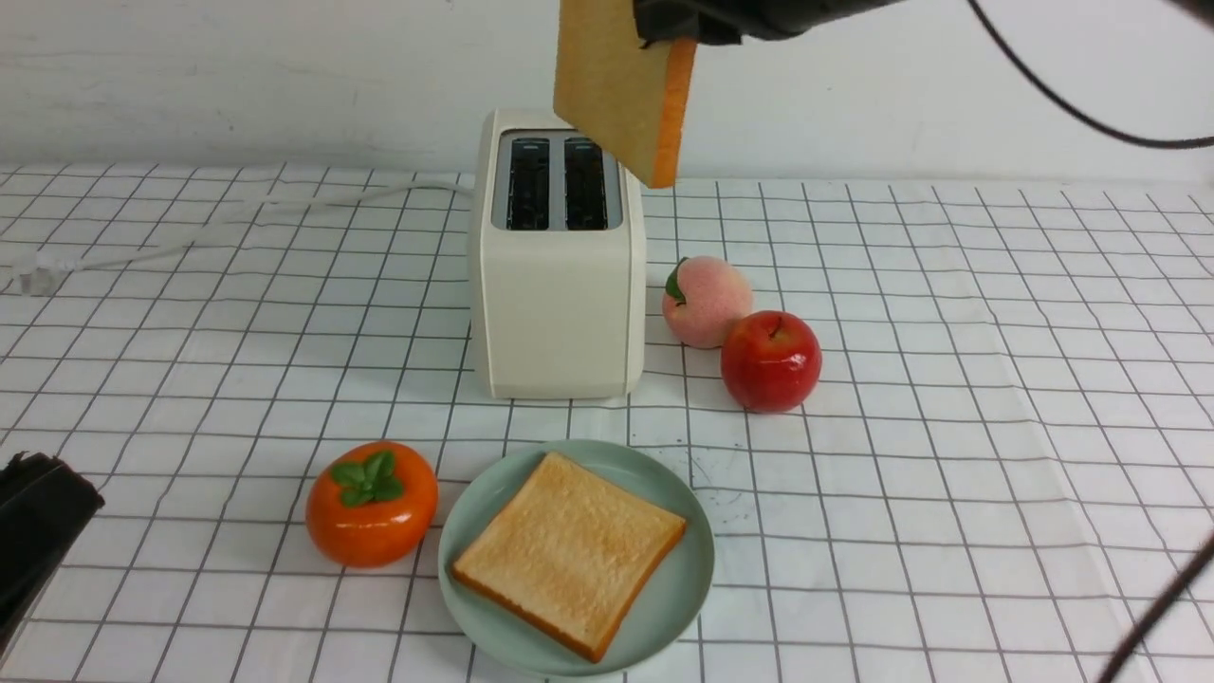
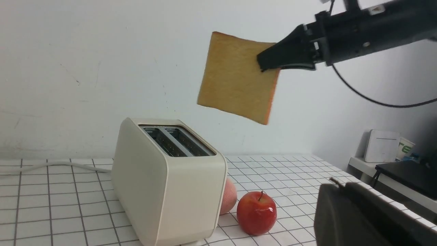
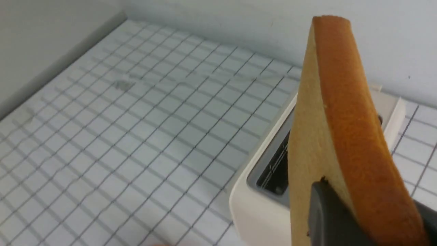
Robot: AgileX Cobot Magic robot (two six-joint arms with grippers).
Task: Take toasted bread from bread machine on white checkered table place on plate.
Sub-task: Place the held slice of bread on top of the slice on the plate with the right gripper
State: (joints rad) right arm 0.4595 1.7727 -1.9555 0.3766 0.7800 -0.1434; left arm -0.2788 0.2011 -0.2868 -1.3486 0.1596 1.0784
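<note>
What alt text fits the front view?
The right end effector holds a golden square toast slice above the cream two-slot toaster. A matching toast slice lies on the round mint-green plate in front, beside an orange persimmon.

Forward front view, closer wrist views, bread machine [image 1: 558, 313] in all

Plain white wall [image 1: 237, 76] (faintly scuffed) at my twelve o'clock; white shelf [image 2: 357, 166] bearing a box [image 2: 380, 146] around two o'clock.

Top of held toast [image 1: 615, 90] and most of left hand [image 1: 43, 520] off-frame; peach [image 2: 229, 198] just right of bread machine [image 2: 164, 194].
</note>
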